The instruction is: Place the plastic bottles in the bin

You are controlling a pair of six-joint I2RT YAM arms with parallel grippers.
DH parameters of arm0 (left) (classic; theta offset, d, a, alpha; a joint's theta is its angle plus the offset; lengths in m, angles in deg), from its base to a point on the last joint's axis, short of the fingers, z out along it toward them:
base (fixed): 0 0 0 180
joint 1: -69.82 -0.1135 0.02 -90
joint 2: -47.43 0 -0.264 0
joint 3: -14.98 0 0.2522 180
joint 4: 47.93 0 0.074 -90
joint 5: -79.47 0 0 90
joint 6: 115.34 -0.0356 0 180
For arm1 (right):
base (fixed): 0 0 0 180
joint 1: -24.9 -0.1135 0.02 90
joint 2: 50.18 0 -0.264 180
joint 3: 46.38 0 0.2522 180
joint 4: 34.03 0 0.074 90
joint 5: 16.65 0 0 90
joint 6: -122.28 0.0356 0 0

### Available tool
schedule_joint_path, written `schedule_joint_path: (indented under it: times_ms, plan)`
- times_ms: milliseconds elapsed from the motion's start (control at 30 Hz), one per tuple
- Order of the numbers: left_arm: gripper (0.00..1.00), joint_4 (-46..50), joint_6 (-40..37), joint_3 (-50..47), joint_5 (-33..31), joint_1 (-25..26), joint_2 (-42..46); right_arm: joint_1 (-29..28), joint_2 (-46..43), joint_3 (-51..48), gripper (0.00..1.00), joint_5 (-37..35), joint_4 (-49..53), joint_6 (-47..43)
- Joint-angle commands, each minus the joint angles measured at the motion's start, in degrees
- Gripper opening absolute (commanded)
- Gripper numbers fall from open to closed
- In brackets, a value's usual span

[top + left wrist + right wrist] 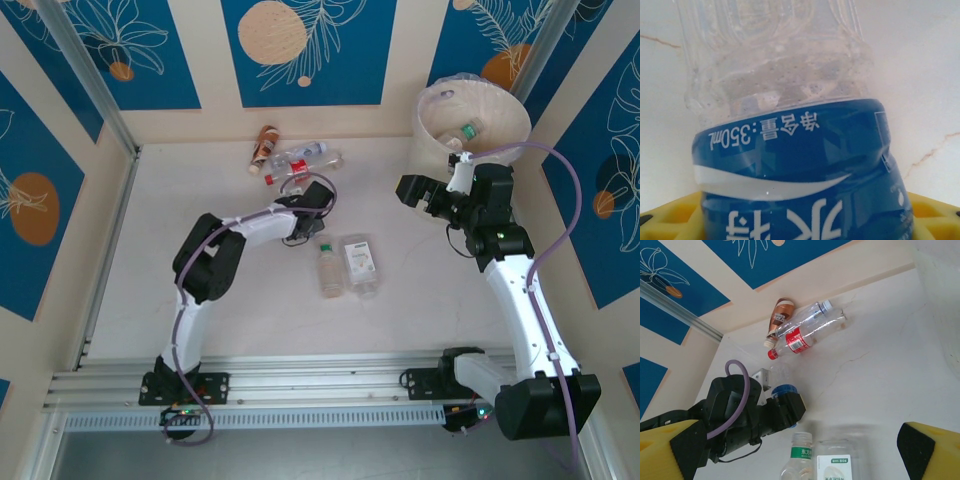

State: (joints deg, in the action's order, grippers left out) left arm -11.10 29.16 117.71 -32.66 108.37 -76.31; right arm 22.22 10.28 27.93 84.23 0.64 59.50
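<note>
Blue-label bottle: you see it lying on the surface, between the left hand's yellow fingers.
Left hand: straddles that bottle; you cannot tell whether it grips.
Right hand: wide open, empty, just beside the bin.
Nearside of left hand: green-label bottle, white-label bottle.
Beyond left hand: brown bottle, red-label bottle.
</note>
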Motion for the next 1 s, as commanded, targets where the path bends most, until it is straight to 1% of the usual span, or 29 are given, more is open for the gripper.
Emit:
schedule_joint_path:
  times_ms: [0,133,167,267,333,433,567,733,867,967]
  plan:
    - [0.55,-4.17,-5.59,-4.70,0.86,0.27,3.39,-0.40,-0.86,-0.09,1.00,-0.11,0.91,0.10]
    - [0.53,-9.76,-10.58,-9.98,2.02,0.19,7.16,-0.40,-0.36,-0.26,1.00,0.19,0.54,0.76]
    - [0.53,-12.52,-12.60,-11.99,3.12,0.19,8.43,-0.44,-0.27,-0.41,1.00,0.37,0.30,1.04]
    - [0.52,-19.23,-15.38,-17.82,4.66,0.13,12.73,-0.56,0.00,-1.12,1.00,1.18,-0.85,2.64]
    - [0.51,-21.05,-17.06,-20.15,5.18,0.15,15.27,-0.69,0.13,-1.65,1.00,1.77,-1.39,3.54]
    - [0.51,-23.37,-20.21,-22.55,7.72,0.19,18.56,-1.21,0.09,-2.25,1.00,2.28,-2.10,4.93]
    - [0.50,-30.08,-23.71,-27.08,14.90,0.25,23.10,-2.79,0.40,-2.74,1.00,3.02,-3.78,6.16]
    - [0.49,-35.95,-24.91,-30.41,25.22,0.57,27.25,-3.83,1.10,-1.67,1.00,1.96,-3.39,5.98]
    - [0.48,-41.31,-24.45,-31.99,35.83,0.49,29.02,-4.24,2.22,-0.84,0.99,4.83,-3.99,6.94]
    - [0.48,-43.81,-24.17,-32.64,40.81,0.52,29.68,-4.85,3.70,0.07,1.00,6.97,-3.85,7.91]
